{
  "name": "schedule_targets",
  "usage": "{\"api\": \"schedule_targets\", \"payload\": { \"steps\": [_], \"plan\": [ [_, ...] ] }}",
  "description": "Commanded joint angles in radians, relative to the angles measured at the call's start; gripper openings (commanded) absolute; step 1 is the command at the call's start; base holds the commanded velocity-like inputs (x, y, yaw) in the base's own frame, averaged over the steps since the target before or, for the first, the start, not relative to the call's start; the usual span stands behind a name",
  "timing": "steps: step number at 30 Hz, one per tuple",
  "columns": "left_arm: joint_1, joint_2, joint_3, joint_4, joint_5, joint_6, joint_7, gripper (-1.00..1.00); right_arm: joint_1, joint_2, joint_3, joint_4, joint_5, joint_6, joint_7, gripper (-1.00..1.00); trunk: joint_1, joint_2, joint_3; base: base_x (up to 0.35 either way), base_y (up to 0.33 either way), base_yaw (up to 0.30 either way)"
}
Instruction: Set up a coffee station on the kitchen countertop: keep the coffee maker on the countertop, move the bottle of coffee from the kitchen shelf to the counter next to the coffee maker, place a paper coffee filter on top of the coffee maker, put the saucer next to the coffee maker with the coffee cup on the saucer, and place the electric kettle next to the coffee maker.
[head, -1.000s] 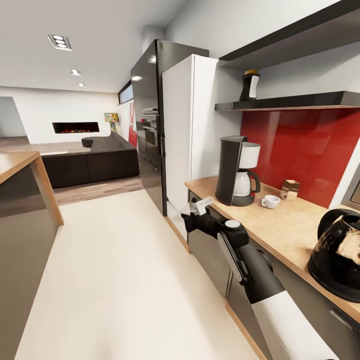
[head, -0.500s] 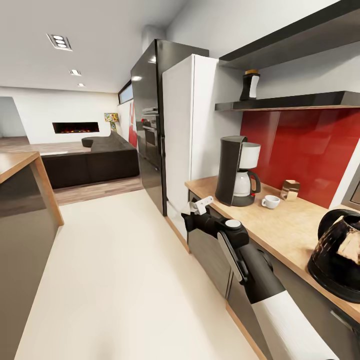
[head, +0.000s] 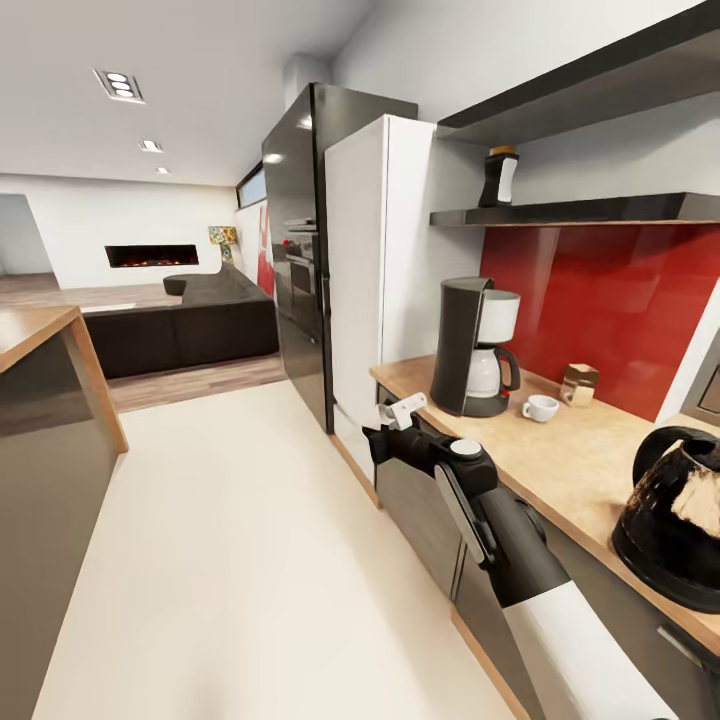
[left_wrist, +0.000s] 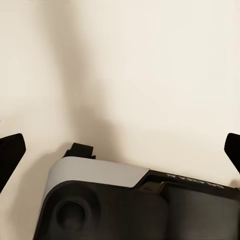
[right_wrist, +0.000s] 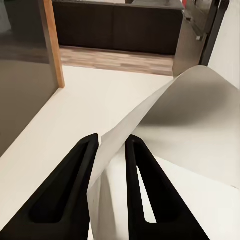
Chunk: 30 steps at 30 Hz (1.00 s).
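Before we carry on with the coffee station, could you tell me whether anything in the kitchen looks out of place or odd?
Nothing looks spilled or damaged. The coffee cup sits straight on the kitchen countertop with no saucer under it, and the bottle of coffee is still up on the kitchen shelf. The right pincer pinches the paper coffee filter.

Head view along countertop (head: 560, 450); wrist views near, toward floor (left_wrist: 150, 75).
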Motion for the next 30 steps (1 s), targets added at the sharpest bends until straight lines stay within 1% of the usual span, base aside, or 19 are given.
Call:
{"api": "schedule_targets", "payload": {
  "steps": [1,30],
  "plan": [
    [0.001,-0.001,0.003,-0.002,0.004,0.000,-0.001,1.00,-0.001,0.000,-0.001,0.000,-0.001,0.006,0.003,-1.00,-0.004,0.007,0.002,0.000,0.000,0.000],
    [0.001,-0.001,0.004,-0.002,0.003,0.000,-0.001,1.00,-0.001,-0.001,-0.001,0.000,-0.001,0.006,0.003,-1.00,-0.115,0.210,0.093,0.000,0.000,0.000]
  ]
}}
